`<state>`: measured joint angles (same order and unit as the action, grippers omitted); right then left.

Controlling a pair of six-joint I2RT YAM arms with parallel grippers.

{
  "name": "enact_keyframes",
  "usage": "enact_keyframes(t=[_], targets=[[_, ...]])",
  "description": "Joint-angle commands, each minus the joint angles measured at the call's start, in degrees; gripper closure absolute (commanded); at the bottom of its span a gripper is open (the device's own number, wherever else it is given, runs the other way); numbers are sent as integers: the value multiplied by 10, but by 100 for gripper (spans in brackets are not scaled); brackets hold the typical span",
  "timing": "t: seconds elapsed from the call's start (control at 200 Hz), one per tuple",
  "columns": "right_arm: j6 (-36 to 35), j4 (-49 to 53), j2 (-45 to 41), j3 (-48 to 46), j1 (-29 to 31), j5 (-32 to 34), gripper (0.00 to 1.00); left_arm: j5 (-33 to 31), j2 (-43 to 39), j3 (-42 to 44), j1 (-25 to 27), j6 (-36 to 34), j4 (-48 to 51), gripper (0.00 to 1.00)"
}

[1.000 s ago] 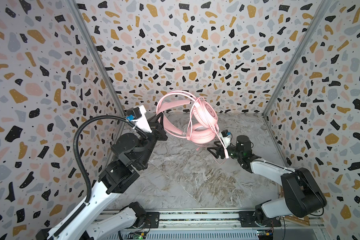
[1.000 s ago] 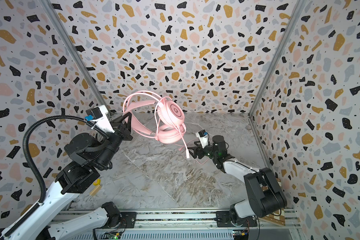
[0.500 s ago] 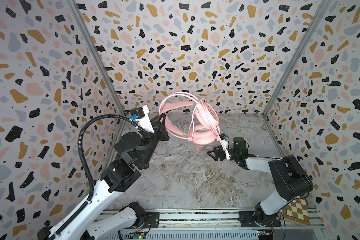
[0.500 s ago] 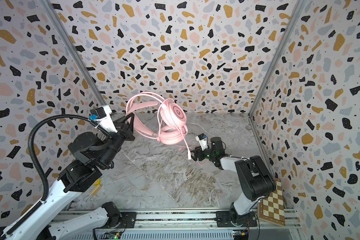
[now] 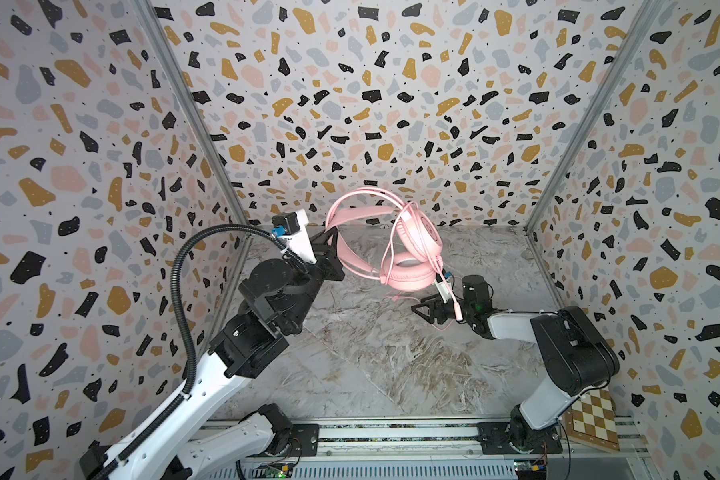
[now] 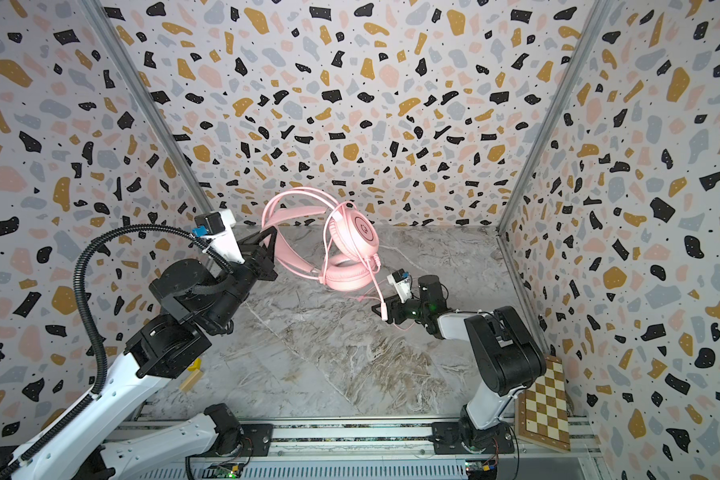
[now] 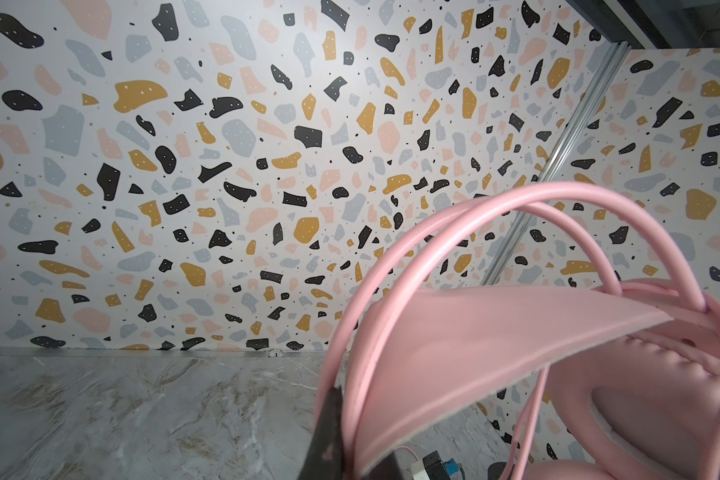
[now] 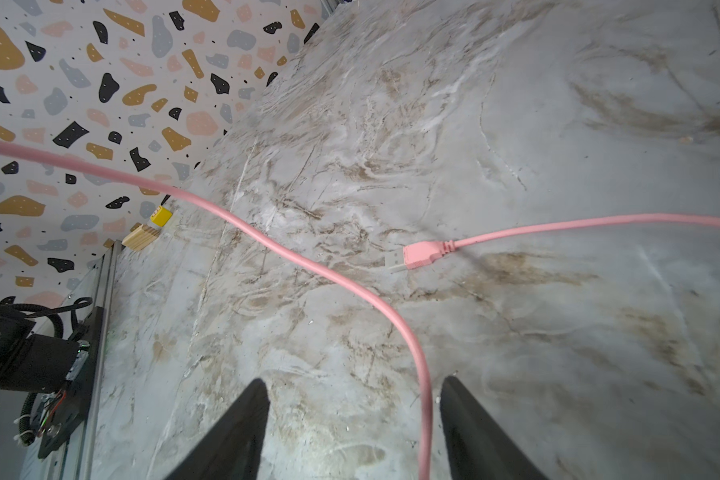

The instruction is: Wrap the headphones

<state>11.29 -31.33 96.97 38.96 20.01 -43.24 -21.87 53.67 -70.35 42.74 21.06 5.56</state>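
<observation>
**Headset held off the table, cable loose between open jaws**

The left gripper [image 5: 329,243] is clamped fully closed on the headband [image 7: 495,332] of the headphones [image 5: 408,249], holding them clear of the marble table [image 5: 391,374]. The two earcups [image 6: 352,239] hang out beyond its fingertips, one above the other. Past the headband stands the back wall [image 7: 225,166] — how near cannot be told.

The right gripper [image 8: 354,380] sits low, below and just past the lower earcup, with its jaws parted. The pink cable [image 8: 308,266] runs between them, close to one finger, and nothing is pinched. From the jaws the cable climbs to the earcups, where loops of it drape over the headset. The plug [image 8: 420,254] lies flat on the table ahead of the right fingertips, apart from them.

Beyond the plug the marble is bare up to the table's edge. There, a wooden block [image 8: 140,237] and a yellow block [image 8: 161,216] sit against the side wall, well away from both jaws. Between the two arms, toward the base rail [image 5: 391,432], is a broad bare stretch of tabletop.
</observation>
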Motion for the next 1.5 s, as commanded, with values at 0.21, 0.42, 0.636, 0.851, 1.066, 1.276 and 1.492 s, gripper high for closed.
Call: enact_keyframes(t=[0.21, 0.42, 0.636, 0.851, 1.066, 1.276, 1.492], targets=[[-9, 15, 8, 25, 12, 8, 50, 2, -2, -39, -3, 20, -69, 100], [-25, 44, -26, 13, 29, 38, 88, -31, 19, -29, -5, -7, -66, 100], [-19, 62, -82, -26, 72, 62, 100, -17, 58, -37, -9, -7, -93, 100], [17, 80, -199, -92, 146, 110, 100, -10, 96, -52, -16, 4, -110, 100], [44, 154, -328, -104, 247, 207, 100, -13, 111, -30, -44, 56, -146, 100], [64, 143, -332, -104, 278, 237, 100, -27, 100, -22, -57, 119, -148, 100], [65, 159, -322, -62, 315, 276, 100, -198, 76, 15, -57, 215, -93, 100]])
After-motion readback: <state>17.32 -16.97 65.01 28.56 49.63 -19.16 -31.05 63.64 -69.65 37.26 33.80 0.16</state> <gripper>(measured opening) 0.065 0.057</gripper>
